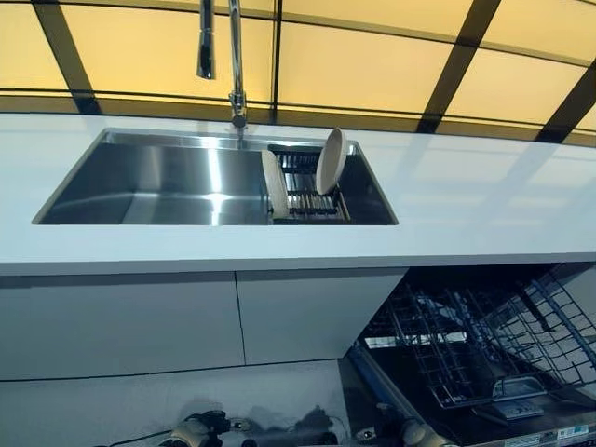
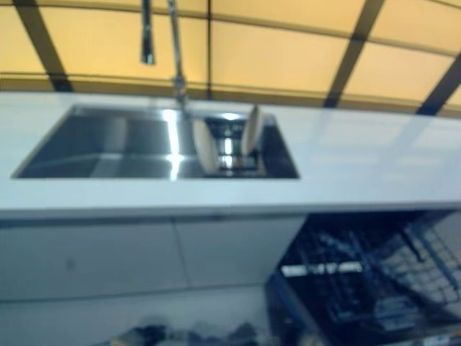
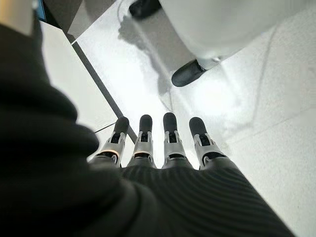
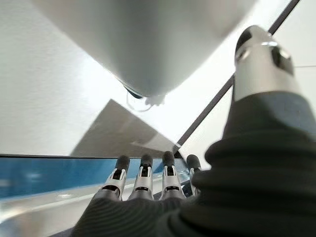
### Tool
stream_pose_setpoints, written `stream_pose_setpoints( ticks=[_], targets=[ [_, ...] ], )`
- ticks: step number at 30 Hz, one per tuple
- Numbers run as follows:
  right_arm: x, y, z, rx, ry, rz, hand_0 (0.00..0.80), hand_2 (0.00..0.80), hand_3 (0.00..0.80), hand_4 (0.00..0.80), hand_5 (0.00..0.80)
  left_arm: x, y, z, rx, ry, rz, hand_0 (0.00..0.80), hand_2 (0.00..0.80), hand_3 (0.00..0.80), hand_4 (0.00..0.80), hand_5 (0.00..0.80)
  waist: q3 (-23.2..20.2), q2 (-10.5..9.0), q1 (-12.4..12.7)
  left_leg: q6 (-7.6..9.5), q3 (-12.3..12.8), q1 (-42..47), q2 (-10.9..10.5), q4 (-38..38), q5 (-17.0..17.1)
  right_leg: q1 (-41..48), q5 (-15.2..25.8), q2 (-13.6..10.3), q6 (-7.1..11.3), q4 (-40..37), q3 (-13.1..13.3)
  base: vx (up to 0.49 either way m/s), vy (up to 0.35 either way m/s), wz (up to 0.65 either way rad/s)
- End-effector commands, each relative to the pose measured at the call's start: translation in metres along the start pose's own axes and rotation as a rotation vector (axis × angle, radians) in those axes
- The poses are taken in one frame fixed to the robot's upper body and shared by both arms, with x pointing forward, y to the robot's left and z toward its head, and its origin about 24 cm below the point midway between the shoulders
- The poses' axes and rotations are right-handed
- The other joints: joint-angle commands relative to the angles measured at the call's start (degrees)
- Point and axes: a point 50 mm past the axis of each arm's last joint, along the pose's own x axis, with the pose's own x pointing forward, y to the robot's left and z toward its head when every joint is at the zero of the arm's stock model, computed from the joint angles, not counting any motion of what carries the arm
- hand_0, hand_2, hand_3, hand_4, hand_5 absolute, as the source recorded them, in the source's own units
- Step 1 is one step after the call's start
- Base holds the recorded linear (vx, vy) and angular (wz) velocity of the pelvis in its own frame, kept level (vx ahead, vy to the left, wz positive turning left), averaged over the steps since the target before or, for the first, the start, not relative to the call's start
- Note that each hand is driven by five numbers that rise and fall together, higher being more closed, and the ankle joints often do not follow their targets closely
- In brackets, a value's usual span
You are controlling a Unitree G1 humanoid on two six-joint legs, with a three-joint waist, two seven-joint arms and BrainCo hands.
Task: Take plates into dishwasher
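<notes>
Two pale plates stand on edge in a dark rack at the right end of the steel sink: one plate at the back right, the other plate nearer and to its left. Below the counter at the right, the dishwasher stands open with its wire basket pulled out. My left hand hangs low with straight fingers, holding nothing, floor beyond it. My right hand also hangs with straight fingers and holds nothing. Both hands are far below the plates.
A tall faucet rises behind the sink's middle. The white counter runs across the view, with white cabinet doors under it to the left of the dishwasher. A yellow panelled wall is behind.
</notes>
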Motion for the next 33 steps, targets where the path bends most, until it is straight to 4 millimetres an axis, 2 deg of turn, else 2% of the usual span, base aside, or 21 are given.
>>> stream_pose_setpoints(
  ticks=[1, 7, 14, 19, 21, 22, 23, 24, 26, 28, 29, 30, 31, 32, 33],
  targets=[
    [0.001, -0.036, 0.031, -0.050, -0.124, -0.059, 0.000, 0.000, 0.000, 0.000, 0.000, 0.000, 0.001, 0.026, 0.001, -0.089, 0.009, 0.000, 0.000, 0.000, 0.000, 0.000, 1.35, 1.98, 1.45, 2.12, -0.39, -1.02, -1.53, 2.22, -1.06, 3.45, 3.00, 1.64, 2.65, -2.01, -0.27, 0.141, 0.009, 0.07],
    [0.001, -0.025, 0.037, -0.058, -0.145, -0.028, 0.000, 0.000, 0.000, 0.000, 0.000, 0.000, 0.002, 0.018, 0.019, -0.045, 0.002, 0.000, 0.000, 0.000, 0.000, 0.000, -0.77, 1.89, 1.47, 2.11, 0.31, 0.32, -1.67, 1.03, -1.41, 6.57, 2.17, 1.79, 2.40, -4.71, 0.37, 0.113, -0.005, -0.06],
    [0.000, -0.020, 0.035, -0.067, -0.152, -0.025, 0.000, 0.000, 0.000, 0.000, 0.000, 0.001, -0.002, 0.012, -0.004, -0.022, 0.011, 0.000, 0.000, 0.000, 0.000, 0.000, -0.96, 1.98, 1.20, 2.24, 1.21, 1.28, -1.49, 0.57, -2.13, 7.61, 1.92, 1.65, 2.45, -5.72, 0.25, 0.041, -0.004, -0.03],
    [0.000, -0.020, 0.038, -0.054, -0.172, -0.023, 0.000, 0.000, 0.000, 0.000, 0.000, 0.001, -0.002, 0.009, -0.003, -0.016, 0.017, 0.000, 0.000, 0.000, 0.000, 0.000, -0.77, 1.97, 1.45, 2.34, 0.92, 1.51, -1.47, 1.32, -2.73, 8.19, 1.02, 1.75, 1.98, -5.40, 0.06, 0.011, -0.022, -0.01],
    [0.000, -0.024, 0.044, -0.067, -0.199, -0.009, 0.000, 0.000, 0.000, 0.000, 0.000, 0.001, -0.002, 0.011, -0.015, -0.033, 0.031, 0.000, 0.000, 0.000, 0.000, 0.000, -0.22, 1.28, 1.13, 1.63, 2.90, 0.17, -1.21, 7.83, -5.33, 8.19, 0.35, 1.30, 1.05, -4.99, -0.18, -0.017, 0.000, -0.01],
    [-0.001, -0.026, 0.047, -0.085, -0.217, -0.009, 0.000, 0.000, 0.000, 0.000, 0.000, 0.001, -0.001, 0.014, -0.029, -0.051, 0.041, 0.000, 0.000, 0.000, 0.000, 0.000, 0.91, 0.29, 1.05, 0.70, 3.50, -3.23, -1.42, 16.86, -6.65, 8.20, 0.34, 0.65, 0.18, -4.58, -0.05, -0.056, 0.039, -0.04],
    [-0.002, -0.031, 0.050, -0.110, -0.228, -0.019, 0.000, 0.000, 0.000, 0.000, 0.000, 0.000, 0.000, 0.016, -0.041, -0.065, 0.041, 0.000, 0.000, 0.000, 0.000, 0.000, 1.93, -0.52, 1.32, -0.15, 2.45, -5.88, -1.32, 23.47, -5.97, 8.16, 0.67, -0.02, -0.36, -4.45, -0.13, -0.088, 0.103, 0.04],
    [-0.003, -0.036, 0.054, -0.142, -0.243, -0.023, 0.000, 0.000, 0.000, 0.000, 0.000, 0.000, 0.000, 0.020, -0.062, -0.078, 0.027, 0.000, 0.000, 0.000, 0.000, 0.000, 2.98, -0.69, 1.76, -1.00, 1.38, -8.16, -0.60, 26.57, -4.16, 8.10, 0.89, -0.25, -0.72, -4.18, -0.34, -0.076, 0.196, 0.08],
    [-0.006, -0.046, 0.058, -0.164, -0.275, 0.025, 0.000, 0.000, 0.000, 0.000, 0.000, 0.000, -0.002, 0.020, -0.088, -0.081, 0.002, 0.000, 0.000, 0.000, 0.000, 0.000, 4.19, -0.62, 2.14, -2.34, 1.48, -8.33, 3.86, 23.41, -2.22, 8.65, 0.96, -0.92, -0.23, -3.86, 0.00, 0.007, 0.282, -0.06],
    [-0.010, -0.055, 0.069, -0.186, -0.343, 0.044, 0.000, 0.000, 0.000, 0.000, 0.000, 0.000, -0.001, 0.024, -0.047, -0.083, 0.005, 0.000, 0.000, 0.000, 0.000, 0.000, 4.69, -0.42, 2.40, -3.66, 2.33, -7.54, 8.07, 15.91, -0.15, 10.23, 0.99, -2.41, 1.44, -4.42, -0.16, 0.088, 0.326, -0.24],
    [-0.013, -0.061, 0.077, -0.208, -0.370, 0.055, 0.000, 0.000, 0.000, 0.000, 0.000, 0.000, 0.001, 0.027, -0.009, -0.090, 0.010, 0.000, 0.000, 0.000, 0.000, 0.000, 4.84, -0.42, 2.51, -4.18, 2.68, -7.68, 9.47, 13.01, 0.91, 10.89, 1.02, -3.26, 2.21, -4.89, -0.35, 0.103, 0.343, -0.22],
    [-0.019, -0.070, 0.082, -0.223, -0.407, 0.077, 0.000, 0.000, 0.000, 0.000, 0.000, -0.001, 0.006, 0.030, 0.057, -0.099, 0.018, 0.000, 0.000, 0.000, 0.000, 0.000, 4.80, -0.46, 2.43, -4.70, 3.01, -7.01, 9.92, 10.30, 1.37, 11.51, 1.15, -4.58, 3.31, -5.48, -1.12, 0.084, 0.310, -0.09],
    [-0.024, -0.079, 0.086, -0.227, -0.434, 0.088, 0.000, 0.000, 0.000, 0.000, 0.000, -0.001, 0.010, 0.029, 0.076, -0.098, 0.012, 0.000, 0.000, 0.000, 0.000, 0.000, 4.30, -0.80, 2.38, -4.34, 1.64, -6.03, 7.73, 10.18, -0.02, 11.48, 1.91, -5.93, 4.62, -6.00, -1.06, 0.094, 0.359, 0.03],
    [-0.031, -0.086, 0.091, -0.264, -0.465, 0.108, 0.000, 0.000, 0.000, 0.000, 0.000, -0.002, 0.014, 0.027, 0.053, -0.092, 0.014, 0.000, 0.000, 0.000, 0.000, 0.000, 3.81, -0.64, 1.81, -4.25, 2.49, -4.77, 7.33, 7.90, 0.09, 10.53, 2.55, -7.23, 5.89, -5.70, -1.78, 0.070, 0.308, 0.03],
    [-0.038, -0.093, 0.094, -0.278, -0.482, 0.115, 0.000, 0.000, 0.000, 0.000, 0.000, -0.002, 0.018, 0.023, 0.035, -0.081, 0.023, 0.000, 0.000, 0.000, 0.000, 0.000, 3.49, -0.50, 1.57, -4.14, 2.46, -4.02, 6.68, 6.78, -0.10, 9.70, 2.97, -8.02, 6.34, -5.14, -2.13, 0.075, 0.297, 0.01]
  ],
)
